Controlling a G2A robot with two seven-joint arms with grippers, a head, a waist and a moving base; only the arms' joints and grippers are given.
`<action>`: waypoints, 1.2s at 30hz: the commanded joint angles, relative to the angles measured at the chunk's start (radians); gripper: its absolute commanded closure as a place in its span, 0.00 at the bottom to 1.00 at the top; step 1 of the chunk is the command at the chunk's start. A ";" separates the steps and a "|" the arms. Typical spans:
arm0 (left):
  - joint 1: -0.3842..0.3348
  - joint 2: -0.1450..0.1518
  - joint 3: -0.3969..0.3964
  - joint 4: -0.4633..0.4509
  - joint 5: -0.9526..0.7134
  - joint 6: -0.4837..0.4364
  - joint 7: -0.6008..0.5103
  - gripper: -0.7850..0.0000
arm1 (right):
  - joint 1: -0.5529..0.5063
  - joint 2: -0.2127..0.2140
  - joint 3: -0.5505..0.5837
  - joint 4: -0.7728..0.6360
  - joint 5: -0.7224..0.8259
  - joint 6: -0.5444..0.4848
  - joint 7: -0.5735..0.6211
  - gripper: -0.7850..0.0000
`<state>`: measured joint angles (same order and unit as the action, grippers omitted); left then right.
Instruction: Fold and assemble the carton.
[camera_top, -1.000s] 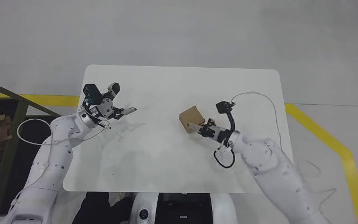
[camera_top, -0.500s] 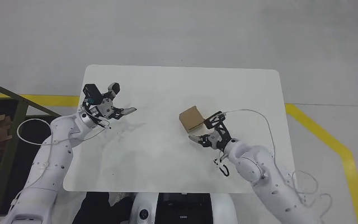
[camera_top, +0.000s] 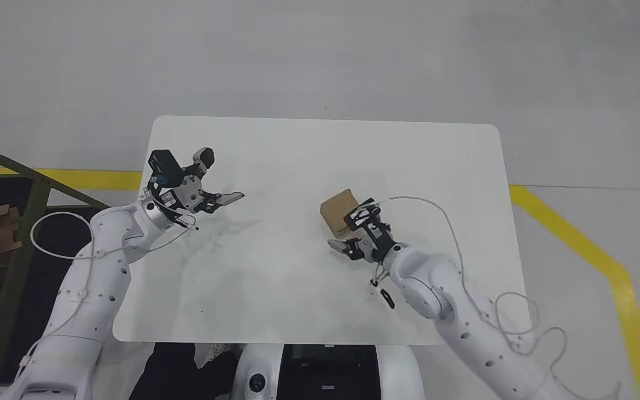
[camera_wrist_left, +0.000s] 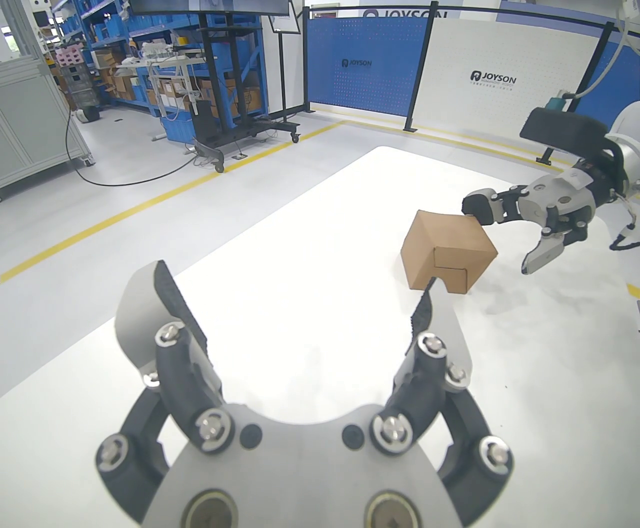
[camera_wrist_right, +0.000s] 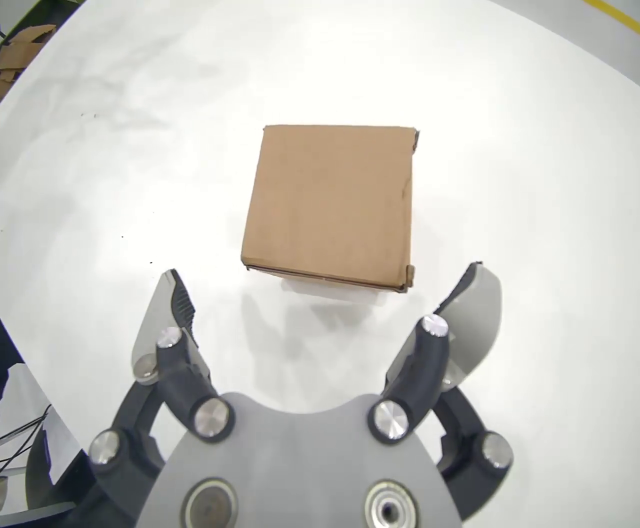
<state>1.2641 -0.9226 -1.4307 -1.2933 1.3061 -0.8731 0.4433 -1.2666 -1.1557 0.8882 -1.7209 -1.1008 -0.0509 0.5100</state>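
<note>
A small brown carton (camera_top: 341, 210) stands folded up as a closed box right of the table's middle; its flat brown top face (camera_wrist_right: 330, 205) shows in the right wrist view and its side flaps (camera_wrist_left: 447, 255) in the left wrist view. My right gripper (camera_top: 349, 230) is open just in front of the carton, one fingertip (camera_wrist_left: 475, 204) close to the box's upper edge, nothing held. My left gripper (camera_top: 218, 178) hangs open over the table's left part, far from the carton, empty (camera_wrist_left: 295, 305).
The white table (camera_top: 270, 290) has bare room on all sides of the carton. A thin cable (camera_top: 440, 215) loops over the table by the right arm. Cardboard scraps (camera_wrist_right: 20, 55) lie in a dark, green-framed bin off the table's edge.
My right gripper has moved away from the carton's side, drawn back toward the front edge and turned, then come close to the box again, open. The carton and left arm have stayed put.
</note>
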 joint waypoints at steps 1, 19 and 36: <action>0.000 0.000 0.000 0.000 0.000 0.000 0.000 0.00 | 0.007 -0.005 -0.006 0.008 0.002 0.006 0.001 0.00; 0.000 0.000 0.000 0.000 0.000 0.000 0.000 0.00 | 0.047 -0.033 -0.023 0.054 0.028 0.011 0.049 0.30; 0.000 0.000 0.000 0.000 0.000 0.000 0.000 0.00 | 0.024 -0.041 -0.003 0.026 0.029 0.019 0.070 0.00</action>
<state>1.2641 -0.9226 -1.4307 -1.2933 1.3061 -0.8731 0.4433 -1.2379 -1.1966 0.8862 -1.6877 -1.0688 -0.0368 0.5787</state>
